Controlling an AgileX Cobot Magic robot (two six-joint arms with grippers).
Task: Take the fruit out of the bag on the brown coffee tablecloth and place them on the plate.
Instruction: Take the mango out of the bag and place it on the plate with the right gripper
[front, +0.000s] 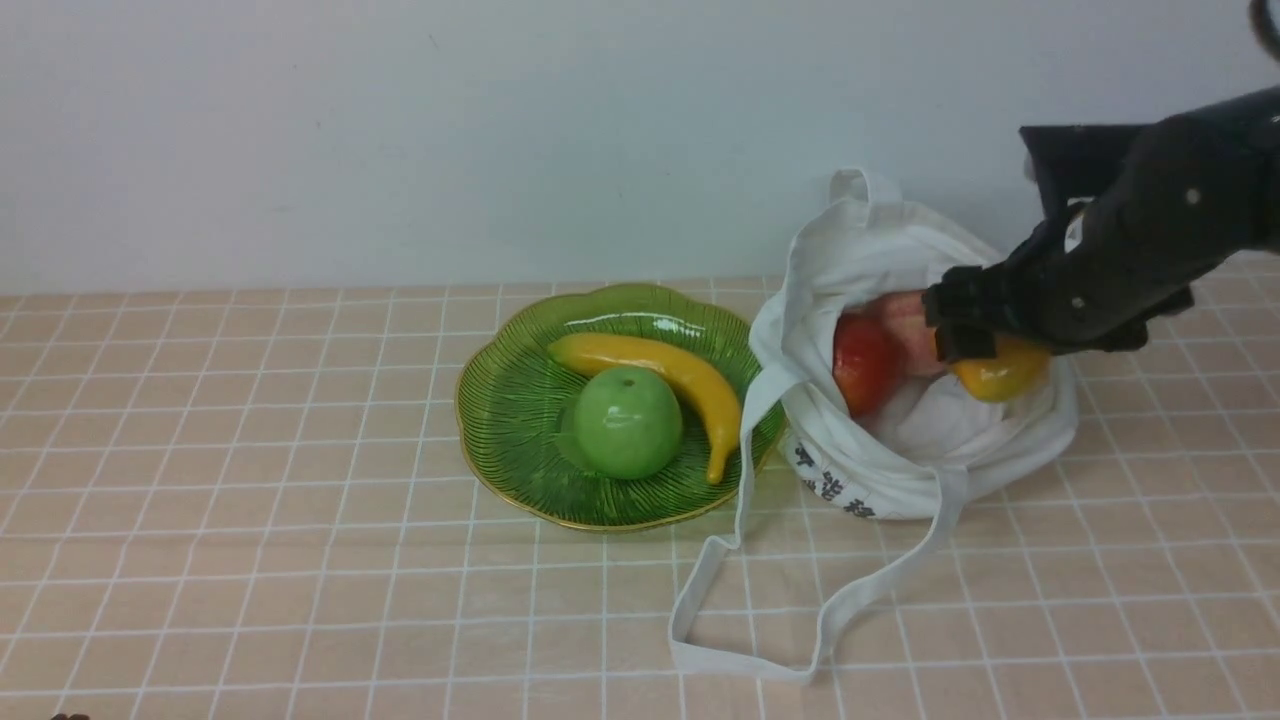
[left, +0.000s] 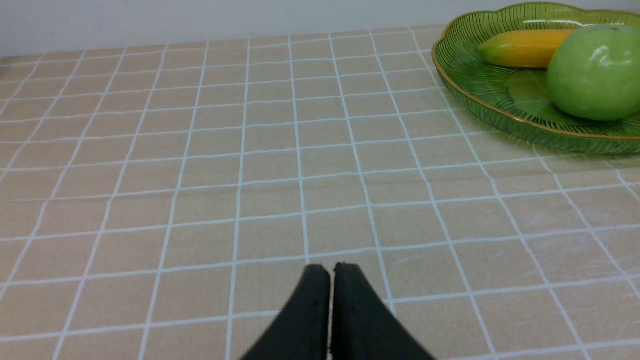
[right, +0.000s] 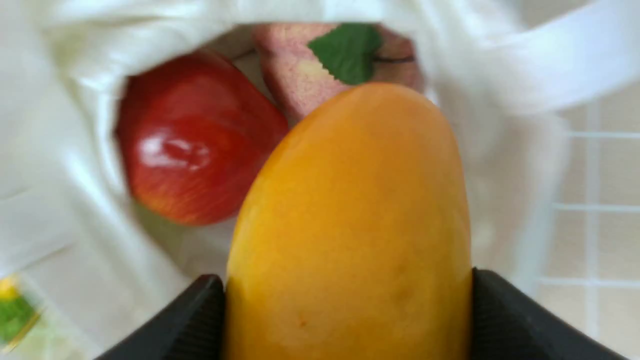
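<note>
The white bag (front: 900, 440) lies open on the checked tablecloth (front: 250, 500), right of the green plate (front: 505, 400). My right gripper (front: 985, 335) is at the bag's mouth, shut on the orange-yellow mango (front: 1003, 372), which fills the right wrist view (right: 350, 225) between both fingers (right: 200, 320). The red apple (front: 865, 362) and the pale pink fruit (front: 908, 322) lie inside the bag; both show in the right wrist view, the apple (right: 195, 140) and the pink fruit (right: 300, 80). My left gripper (left: 331, 272) is shut and empty, low over bare cloth left of the plate (left: 480, 95).
A green apple (front: 628, 422) and a yellow banana (front: 680, 380) lie on the plate. The bag's long strap (front: 760, 620) loops over the cloth toward the front. A pale wall stands behind the table.
</note>
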